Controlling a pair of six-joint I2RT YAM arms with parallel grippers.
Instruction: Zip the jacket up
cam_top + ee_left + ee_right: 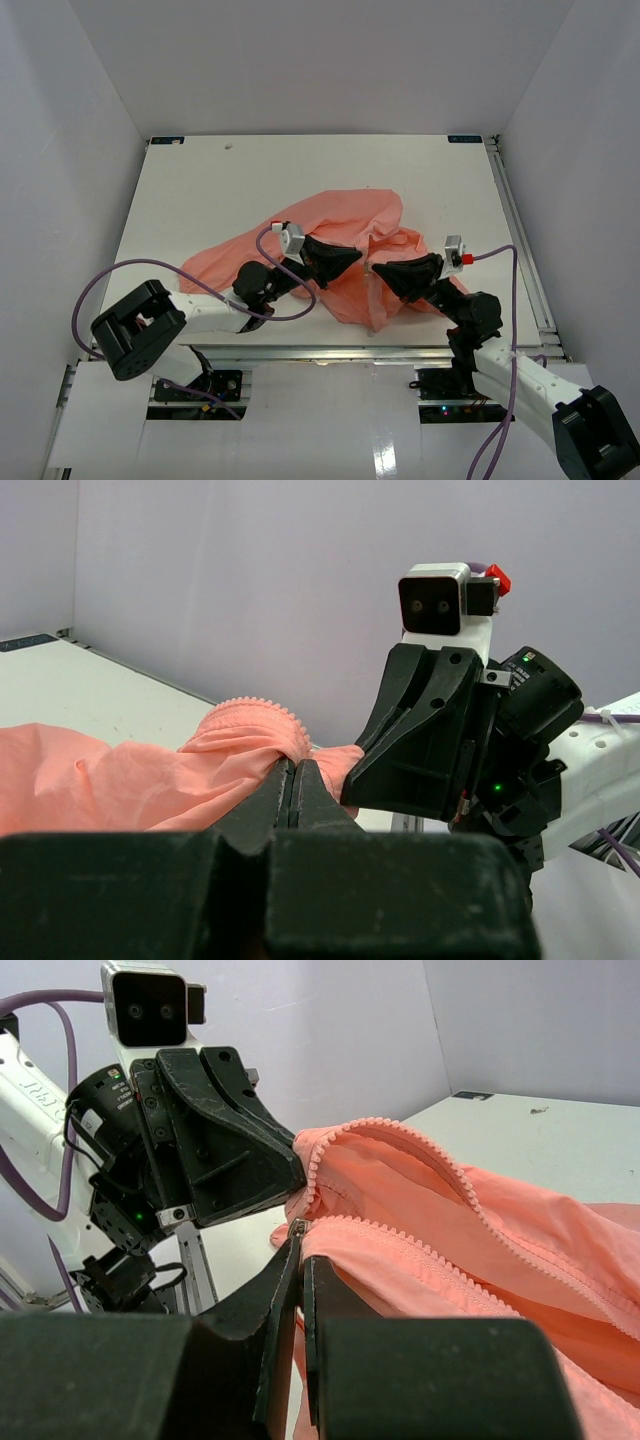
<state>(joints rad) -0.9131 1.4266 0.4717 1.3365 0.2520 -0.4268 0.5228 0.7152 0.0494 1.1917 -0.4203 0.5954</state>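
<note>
Near the front edge of the white table [250,180], the crumpled salmon-pink thin-fabric jacket [340,225] is being pinched between the black left gripper [352,262] and black right gripper [378,268], both clamped shut on it, tip to tip. From there its two unjoined rows of pink zipper teeth [420,1150] are being strung out toward the far side, nearest the right gripper, likely the pull line. That's being shown best by the right wrist view, being lost in folds overhead.
</note>
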